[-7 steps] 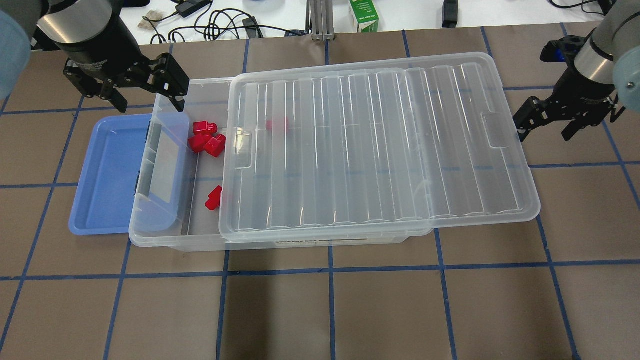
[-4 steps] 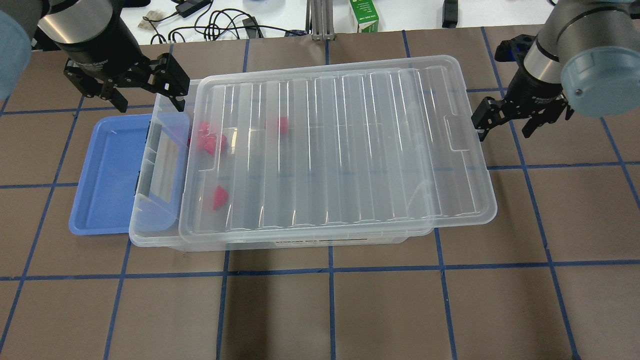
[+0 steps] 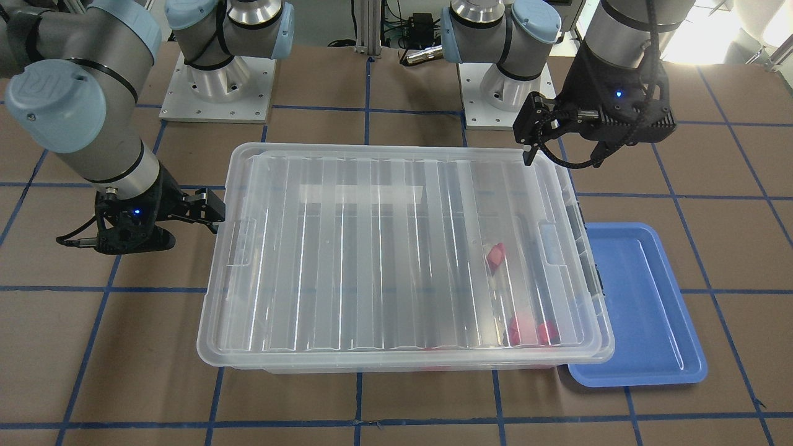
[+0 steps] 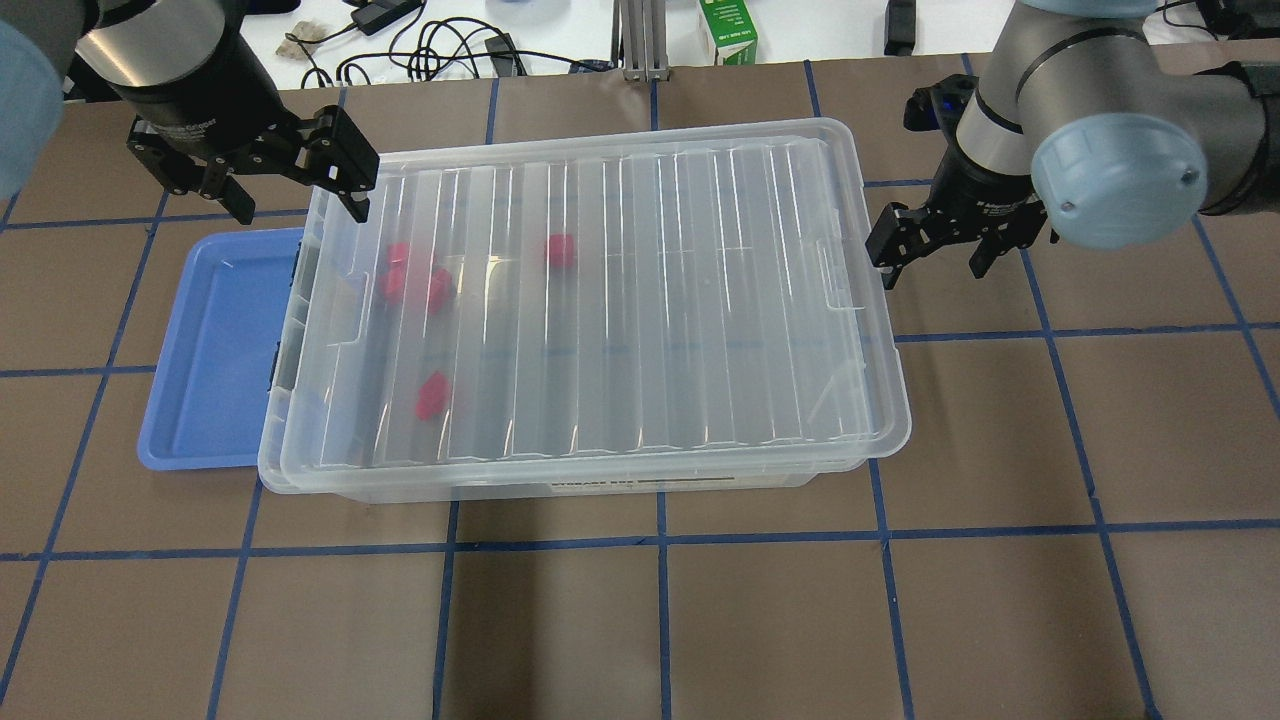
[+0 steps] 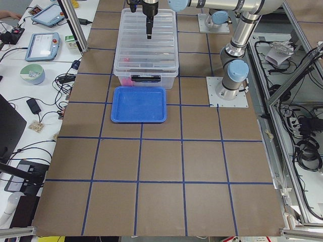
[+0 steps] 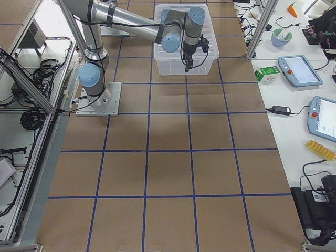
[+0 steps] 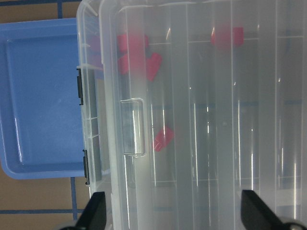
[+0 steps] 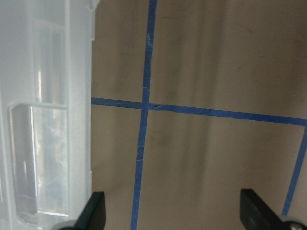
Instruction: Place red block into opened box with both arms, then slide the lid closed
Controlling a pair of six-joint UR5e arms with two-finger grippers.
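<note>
overhead exterior: left hand (image 4: 300, 213) spread above the box (image 4: 500, 490) corner, right hand (image 4: 932, 270) spread beside the lid (image 4: 640, 300).

Left arm (image 4: 170, 60) comes in from eleven o'clock in the overhead view, wrist pointing down. The left gripper (image 4: 298, 200) sits at ten o'clock, jaws spread wide and empty. Right arm (image 4: 1100, 160) reaches in from two o'clock. The right gripper (image 4: 932, 262) has its fingers apart, nothing between them. Blue light glowing on both.
</note>
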